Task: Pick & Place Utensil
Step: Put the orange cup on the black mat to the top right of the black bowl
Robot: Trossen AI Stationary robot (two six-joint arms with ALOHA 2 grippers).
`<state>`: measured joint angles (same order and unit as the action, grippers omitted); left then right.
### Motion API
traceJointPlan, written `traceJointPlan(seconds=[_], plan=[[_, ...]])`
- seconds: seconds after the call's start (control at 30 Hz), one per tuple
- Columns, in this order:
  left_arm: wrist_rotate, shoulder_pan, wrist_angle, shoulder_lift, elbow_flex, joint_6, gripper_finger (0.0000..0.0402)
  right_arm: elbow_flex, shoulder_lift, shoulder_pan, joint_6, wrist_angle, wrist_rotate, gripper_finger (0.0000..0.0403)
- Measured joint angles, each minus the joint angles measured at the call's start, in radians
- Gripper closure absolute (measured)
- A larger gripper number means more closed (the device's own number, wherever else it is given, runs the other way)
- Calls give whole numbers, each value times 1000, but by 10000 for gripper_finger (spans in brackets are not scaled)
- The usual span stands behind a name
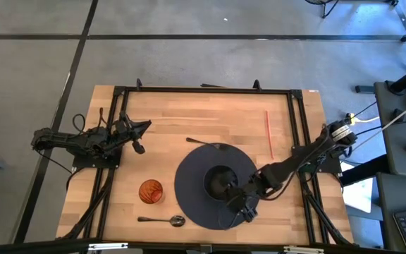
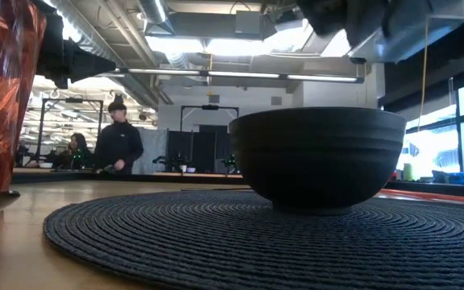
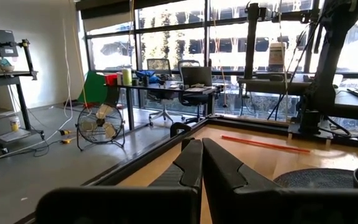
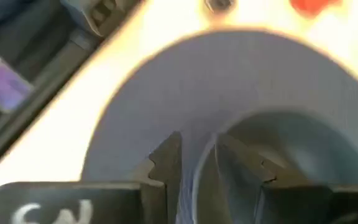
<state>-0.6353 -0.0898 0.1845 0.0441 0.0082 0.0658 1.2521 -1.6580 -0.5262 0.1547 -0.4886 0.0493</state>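
The right gripper (image 1: 237, 200) is held over the bowl (image 1: 219, 180) rim, jaws parted and empty. The spoon (image 1: 162, 221) lies on the worktop (image 1: 189, 120) beside the placemat (image 1: 196, 204); a low, centred approach is advised. The left gripper's (image 1: 141, 129) jaws are closed.

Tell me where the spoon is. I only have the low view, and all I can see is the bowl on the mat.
Observer: The spoon lies on the bare table, just off the placemat, beside the red cup.
Operator: Where's the right claw?
Observer: The right claw is at the bowl, open. Its wrist view shows the bowl's rim between its fingers.
Operator: And the left arm?
Observer: The left claw is shut and waits over the table's left side, well away from the spoon.
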Motion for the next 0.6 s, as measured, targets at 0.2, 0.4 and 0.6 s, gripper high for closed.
traceJointPlan(seconds=[0.2,0.4,0.6], plan=[[0,0,-2,0,0,0,398,0,142,3,138,135,-52,313],[0,0,-2,0,0,6,398,-158,401,68,166,268,-102,352],[0,0,-2,0,0,8,398,-568,734,171,98,761,-229,397]])
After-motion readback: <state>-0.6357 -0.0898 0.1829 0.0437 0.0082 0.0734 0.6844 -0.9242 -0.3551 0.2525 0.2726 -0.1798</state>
